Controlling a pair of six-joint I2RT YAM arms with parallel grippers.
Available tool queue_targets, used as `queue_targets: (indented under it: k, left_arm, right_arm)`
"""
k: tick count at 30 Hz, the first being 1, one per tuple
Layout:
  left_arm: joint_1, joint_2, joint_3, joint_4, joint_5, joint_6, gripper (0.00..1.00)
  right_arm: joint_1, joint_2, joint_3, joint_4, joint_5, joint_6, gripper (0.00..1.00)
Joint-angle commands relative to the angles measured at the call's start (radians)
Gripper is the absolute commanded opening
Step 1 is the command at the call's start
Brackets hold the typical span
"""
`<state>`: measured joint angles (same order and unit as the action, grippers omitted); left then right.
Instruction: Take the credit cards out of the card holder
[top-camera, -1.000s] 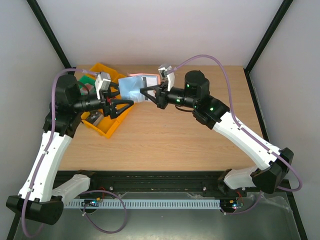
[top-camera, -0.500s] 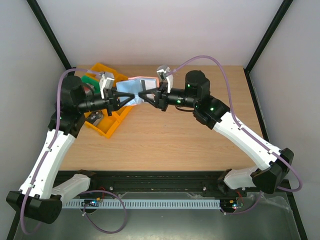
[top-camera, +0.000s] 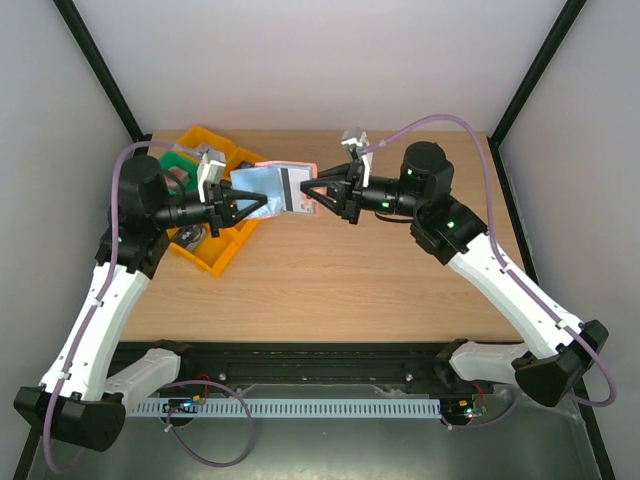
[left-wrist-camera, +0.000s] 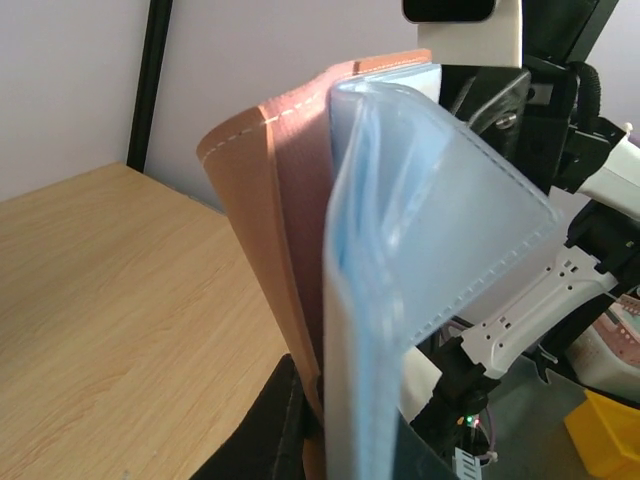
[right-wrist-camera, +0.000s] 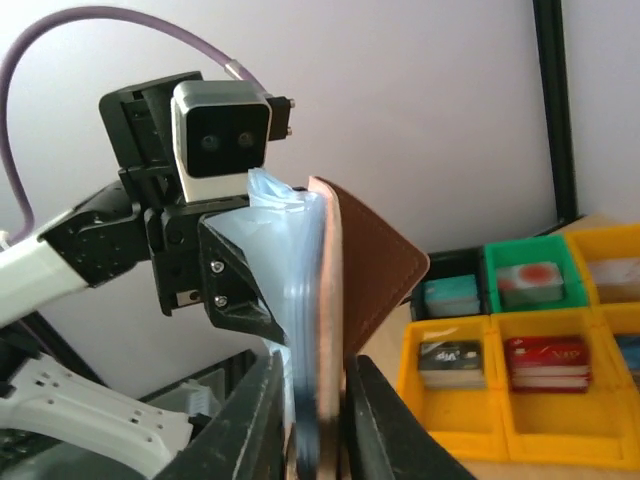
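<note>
The card holder (top-camera: 262, 182) hangs in the air between both arms at the back left of the table. Its tan cover (left-wrist-camera: 250, 200) stands on edge and its pale blue clear sleeves (left-wrist-camera: 420, 250) fan open. A credit card (top-camera: 292, 190) with a dark stripe shows at the holder's right end. My left gripper (top-camera: 250, 205) is shut on the holder's left side, its dark finger (left-wrist-camera: 265, 425) pressing the cover. My right gripper (top-camera: 312, 196) is shut on the opposite edge. In the right wrist view the cover edge and sleeves (right-wrist-camera: 318, 400) are pinched between both fingers.
A yellow tray (top-camera: 215, 255) with several compartments lies under the left gripper, a green bin (top-camera: 178, 160) behind it. The right wrist view shows small card packs in the yellow tray (right-wrist-camera: 500, 420) and green bin (right-wrist-camera: 525, 250). Black frame posts stand at the back corners.
My left gripper, open a second ago, came in and shut on the holder. The right arm pulled back to the right, and the holder stayed about where it was and spread wider.
</note>
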<state>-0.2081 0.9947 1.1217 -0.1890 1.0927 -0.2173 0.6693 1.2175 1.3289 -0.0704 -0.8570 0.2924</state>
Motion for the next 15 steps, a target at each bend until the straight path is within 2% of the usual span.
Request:
queue_targets:
  k: [1, 2, 5, 7, 8, 12, 15]
  left_arm:
    - [0.004, -0.018, -0.004, 0.049, 0.045, -0.012, 0.02]
    - [0.004, -0.019, -0.005, 0.048, 0.040, -0.012, 0.02]
    - [0.007, -0.021, -0.009, 0.037, 0.019, -0.007, 0.04]
    - [0.017, -0.026, -0.020, 0.032, -0.061, -0.027, 0.30]
    - [0.027, -0.030, -0.024, 0.022, -0.134, -0.040, 0.40]
    - [0.073, -0.033, -0.044, -0.075, -0.534, -0.022, 0.50]
    - [0.097, -0.039, -0.064, -0.127, -0.670, 0.042, 0.60]
  right_arm:
    - [-0.002, 0.011, -0.007, 0.020, -0.040, 0.028, 0.08]
    - [-0.002, 0.013, -0.005, 0.020, -0.035, 0.033, 0.03]
    - [-0.003, 0.011, -0.005, 0.015, -0.028, 0.041, 0.02]
    - [-0.004, 0.007, -0.004, 0.001, -0.004, 0.041, 0.02]
    - [-0.004, 0.005, -0.004, -0.009, 0.013, 0.039, 0.02]
    - [-0.004, 0.010, 0.017, -0.083, 0.081, 0.038, 0.02]
    - [-0.004, 0.018, 0.041, -0.135, 0.121, 0.033, 0.02]
